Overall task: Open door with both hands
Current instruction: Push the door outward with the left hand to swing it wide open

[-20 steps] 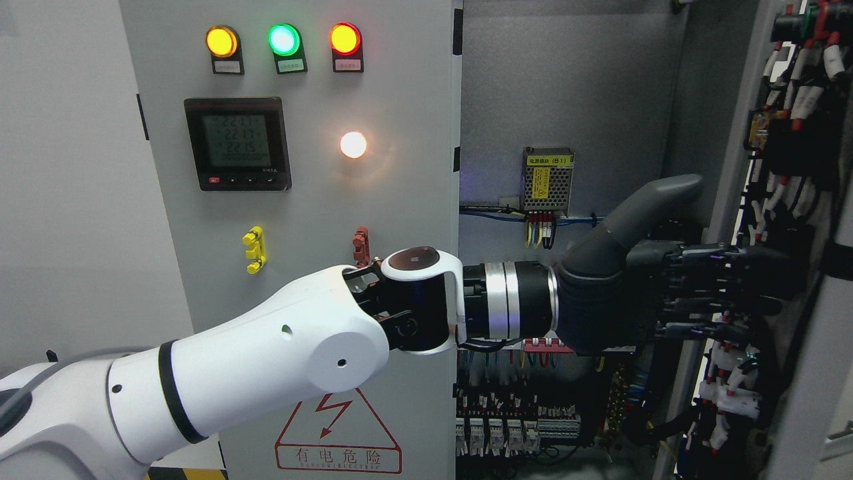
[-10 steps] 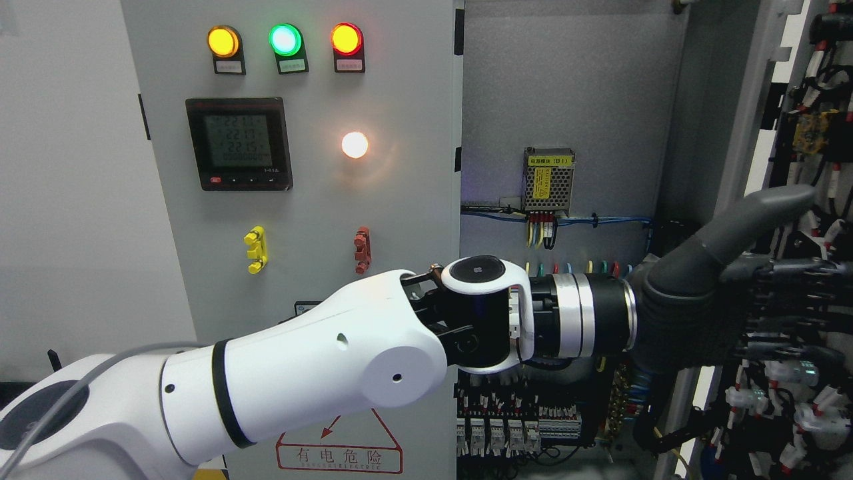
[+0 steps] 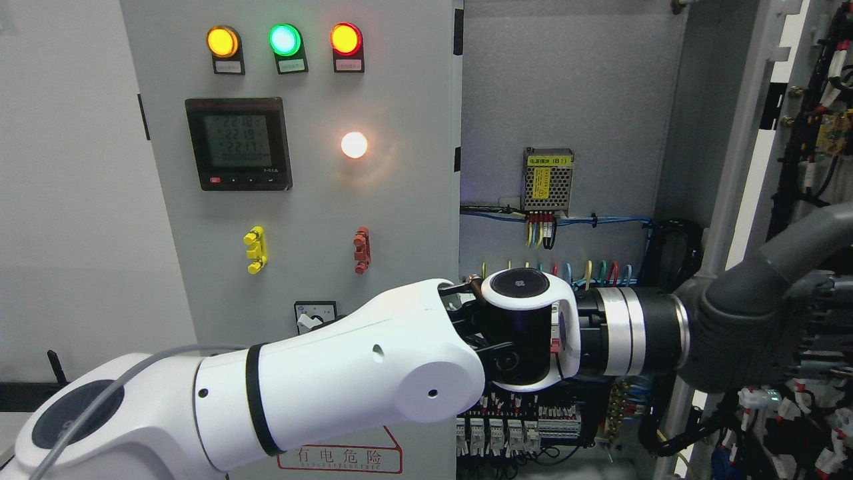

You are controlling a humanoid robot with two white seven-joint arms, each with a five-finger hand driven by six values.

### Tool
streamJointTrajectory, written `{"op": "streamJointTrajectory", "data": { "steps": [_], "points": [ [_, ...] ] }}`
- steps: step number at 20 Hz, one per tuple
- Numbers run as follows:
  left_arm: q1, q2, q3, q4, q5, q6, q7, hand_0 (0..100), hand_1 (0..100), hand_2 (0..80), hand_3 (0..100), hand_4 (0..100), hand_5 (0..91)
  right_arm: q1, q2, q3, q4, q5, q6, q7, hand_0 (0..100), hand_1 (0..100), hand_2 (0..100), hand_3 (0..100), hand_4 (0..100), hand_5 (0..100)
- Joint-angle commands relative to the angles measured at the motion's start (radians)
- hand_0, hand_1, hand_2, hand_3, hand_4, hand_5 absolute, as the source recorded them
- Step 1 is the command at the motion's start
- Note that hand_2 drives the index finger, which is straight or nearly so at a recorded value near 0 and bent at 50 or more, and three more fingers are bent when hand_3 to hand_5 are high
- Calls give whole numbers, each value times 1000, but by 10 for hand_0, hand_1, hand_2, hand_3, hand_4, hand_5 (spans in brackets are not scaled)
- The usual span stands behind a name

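One arm fills the lower half of the frame: the white left arm (image 3: 320, 380) enters from the lower left corner and reaches across to the right edge. Its dark grey left hand (image 3: 766, 327) sits at the right side, mid-height, thumb raised toward the upper right and cut off by the frame edge. Fingers lie flat against the inner face of the swung-open right door (image 3: 813, 200), which carries wiring and white connectors; they run out of frame, so whether they are spread or curled cannot be told.

Behind the arm, left of centre, the closed left door (image 3: 300, 200) stands with amber, green and red lamps (image 3: 284, 39) along the top, a black meter (image 3: 238, 143) below them, a lit white lamp at centre, and yellow and red latches lower down. A warning label shows at the bottom edge.

Farthest back, the open cabinet interior (image 3: 566, 100) shows a small meshed power supply (image 3: 548, 179), coloured wires and rows of breakers along the bottom.
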Motion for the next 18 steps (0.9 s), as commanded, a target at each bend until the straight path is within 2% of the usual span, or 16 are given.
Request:
{"op": "streamJointTrajectory", "data": {
  "steps": [1, 6, 18],
  "points": [
    [-2, -42, -2, -1, -1, -2, 30, 0, 0, 0, 0, 0, 0, 0, 0, 0, 0, 0, 0, 1, 383, 0, 0, 0, 0, 0],
    [-2, -48, -2, -1, 0, -4, 57, 0, 0, 0, 0, 0, 0, 0, 0, 0, 0, 0, 0, 1, 383, 0, 0, 0, 0, 0],
    [-2, -35, -2, -1, -1, 2, 40, 0, 0, 0, 0, 0, 0, 0, 0, 0, 0, 0, 0, 1, 383, 0, 0, 0, 0, 0]
  ]
}}
